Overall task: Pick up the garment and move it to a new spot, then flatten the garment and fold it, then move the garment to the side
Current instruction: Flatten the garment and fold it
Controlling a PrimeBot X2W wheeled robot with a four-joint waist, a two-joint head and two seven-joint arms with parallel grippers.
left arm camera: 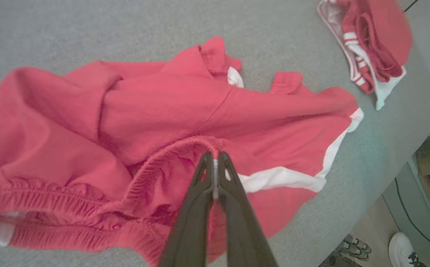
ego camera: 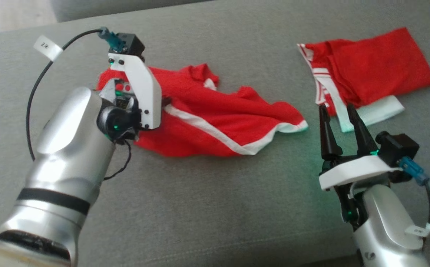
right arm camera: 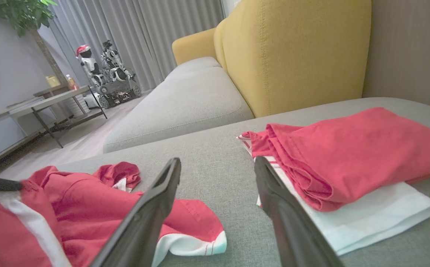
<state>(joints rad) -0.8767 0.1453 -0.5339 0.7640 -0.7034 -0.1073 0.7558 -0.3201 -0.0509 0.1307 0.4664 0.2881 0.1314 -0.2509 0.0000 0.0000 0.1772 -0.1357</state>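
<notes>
A crumpled red garment (ego camera: 218, 118) with white trim lies on the grey cushion (ego camera: 207, 207), left of centre. My left gripper (left arm camera: 215, 159) is shut on a fold of its elastic waistband (left arm camera: 170, 152), fingers pressed together. In the head view the white wrist mount (ego camera: 141, 89) covers those fingers at the garment's left end. My right gripper (ego camera: 336, 109) is open and holds nothing. It hovers just off the garment's right tip, and the right wrist view shows the garment (right arm camera: 89, 207) beyond its spread fingers (right arm camera: 163, 193).
A second red and white garment (ego camera: 370, 70) lies folded at the far right, just past my right fingertips. A yellow sofa back (right arm camera: 293, 55) rises behind it. The cushion edge (left arm camera: 367, 207) drops to a floor with shoes (left arm camera: 404, 248). A low table (right arm camera: 48, 100) stands further off.
</notes>
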